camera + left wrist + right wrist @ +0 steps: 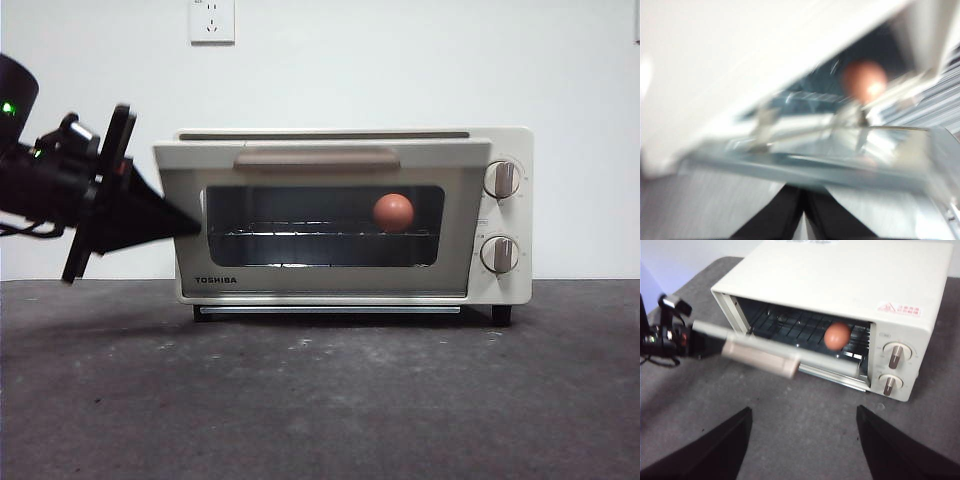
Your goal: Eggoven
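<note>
The cream TOSHIBA toaster oven (500,140) stands on the dark table. Its glass door (320,270) with the tan handle (315,158) hangs partly open, tilted out at the top. The reddish-brown egg (393,212) lies inside on the wire rack, toward the knob side; it also shows in the right wrist view (837,335) and, blurred, in the left wrist view (865,80). My left gripper (193,228) is shut and empty, its tip against the door's left edge. In its own view (802,212) the jaws meet. My right gripper (804,410) is open and empty, high above the table before the oven.
Two knobs (502,179) (499,254) sit on the oven's right panel. A wall socket (211,20) is on the white wall behind. The dark grey table (320,400) stretches in front of the oven. The left arm (667,335) shows beside the door in the right wrist view.
</note>
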Controlling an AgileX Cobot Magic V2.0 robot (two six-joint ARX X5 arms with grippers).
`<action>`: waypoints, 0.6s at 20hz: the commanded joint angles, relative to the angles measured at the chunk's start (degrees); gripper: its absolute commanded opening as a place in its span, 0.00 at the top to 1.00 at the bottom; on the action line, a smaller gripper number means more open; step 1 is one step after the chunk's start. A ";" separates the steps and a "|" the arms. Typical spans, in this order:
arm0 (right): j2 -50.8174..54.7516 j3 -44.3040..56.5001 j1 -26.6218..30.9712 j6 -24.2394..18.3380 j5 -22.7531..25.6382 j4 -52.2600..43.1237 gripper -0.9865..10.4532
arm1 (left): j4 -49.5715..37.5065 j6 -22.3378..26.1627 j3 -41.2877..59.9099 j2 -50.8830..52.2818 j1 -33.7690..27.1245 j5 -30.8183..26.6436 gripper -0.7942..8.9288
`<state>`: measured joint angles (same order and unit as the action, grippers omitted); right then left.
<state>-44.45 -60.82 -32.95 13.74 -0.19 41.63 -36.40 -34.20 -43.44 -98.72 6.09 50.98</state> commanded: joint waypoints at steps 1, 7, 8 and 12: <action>-0.42 -1.07 -0.42 -0.26 0.17 0.39 0.62 | -2.80 -5.07 -2.43 -0.74 -0.09 -0.02 0.91; -0.44 -1.03 -0.42 -0.28 0.17 1.79 0.62 | 0.15 -5.03 -2.91 2.03 0.02 0.00 0.91; -0.44 -1.01 -0.42 -0.28 0.17 1.79 0.62 | 0.96 -4.48 -2.91 2.89 0.17 -0.02 0.91; -0.46 -1.01 -0.42 -1.20 0.17 2.08 0.62 | 8.63 0.26 -2.91 8.57 1.38 -1.81 0.91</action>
<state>-44.47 -60.82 -32.95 13.52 -0.16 44.03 -29.39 -37.50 -45.76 -91.29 6.98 49.71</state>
